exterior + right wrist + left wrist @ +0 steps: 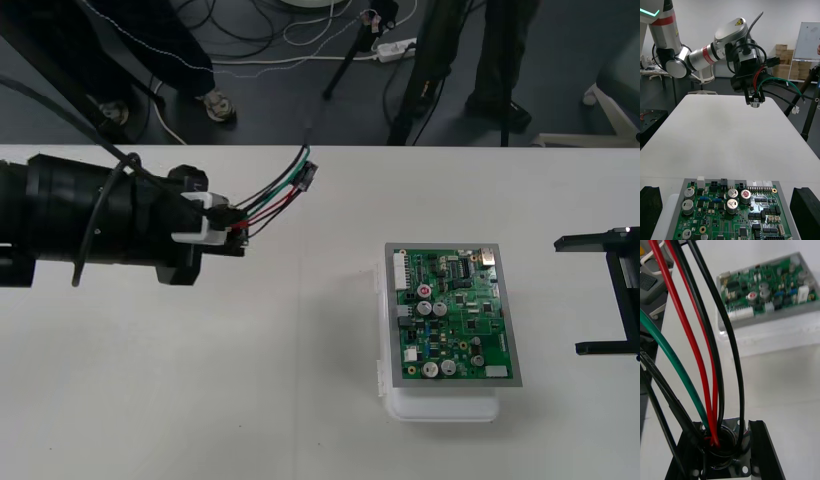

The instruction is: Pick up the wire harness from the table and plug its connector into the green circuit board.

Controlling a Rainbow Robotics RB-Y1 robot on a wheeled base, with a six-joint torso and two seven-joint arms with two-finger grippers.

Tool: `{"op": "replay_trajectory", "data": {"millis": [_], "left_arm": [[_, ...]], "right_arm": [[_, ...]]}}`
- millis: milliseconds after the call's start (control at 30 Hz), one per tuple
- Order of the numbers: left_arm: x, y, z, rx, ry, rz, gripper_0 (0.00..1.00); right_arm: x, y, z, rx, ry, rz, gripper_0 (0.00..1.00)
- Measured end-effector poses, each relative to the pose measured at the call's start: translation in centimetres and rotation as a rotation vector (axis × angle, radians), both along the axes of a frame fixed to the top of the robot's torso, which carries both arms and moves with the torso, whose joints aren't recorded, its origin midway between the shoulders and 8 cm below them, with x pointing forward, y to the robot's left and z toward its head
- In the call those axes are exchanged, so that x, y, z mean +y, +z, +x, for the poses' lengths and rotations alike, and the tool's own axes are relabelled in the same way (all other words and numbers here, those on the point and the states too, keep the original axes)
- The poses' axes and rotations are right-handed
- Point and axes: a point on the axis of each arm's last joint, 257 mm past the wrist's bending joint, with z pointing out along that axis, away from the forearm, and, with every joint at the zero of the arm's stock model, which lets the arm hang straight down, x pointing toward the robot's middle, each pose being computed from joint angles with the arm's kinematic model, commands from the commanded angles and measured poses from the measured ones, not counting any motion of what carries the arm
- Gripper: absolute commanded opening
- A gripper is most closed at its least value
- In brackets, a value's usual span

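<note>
The left tool [222, 228] is clamped on the wire harness [270, 205] at its socket end: in the left wrist view the round metal socket [724, 444] sits between the black fingers [762, 450], with the red, green and black wires [696, 363] rising out of it. The tool holds the harness clear of the bench [250, 390], well to the left of the green circuit board [455, 315]. From the grip the wires fan out toward the far edge and end in the small black plug [308, 178], which hangs free.

The right tool [570, 296] waits wide open and empty just to the right of the board, which sits on its white base [440, 405].

The main risk is the grip point. With only the socket held, the plug is at the end of limp wires and can swing or twist, so it may meet the board's header crooked or catch on the tall components. A push through slack wire would probably buckle it rather than seat the plug.
</note>
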Motion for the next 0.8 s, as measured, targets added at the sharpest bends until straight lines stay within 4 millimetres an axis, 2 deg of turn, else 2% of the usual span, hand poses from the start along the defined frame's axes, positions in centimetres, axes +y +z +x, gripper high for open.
{"op": "replay_trajectory", "data": {"millis": [200,367,567,800], "left_arm": [[-4.4,-0.6,-3.5,0.172,0.005,-0.088,0.00],[-6.6,-1.6,-6.6,0.196,-0.064,-0.089,0.00],[-7.7,-2.9,-10.1,0.280,-0.123,-0.115,0.00],[-8.0,-3.2,-12.7,0.443,-0.085,-0.179,0.00]], "right_arm": [[0.0,0.0,0.0,0.001,0.000,0.000,1.00],[0.0,0.0,0.0,0.004,0.000,0.000,1.00],[0.0,0.0,0.0,0.004,0.000,0.000,1.00],[0.1,0.1,0.1,0.006,0.002,0.000,1.00]]}}
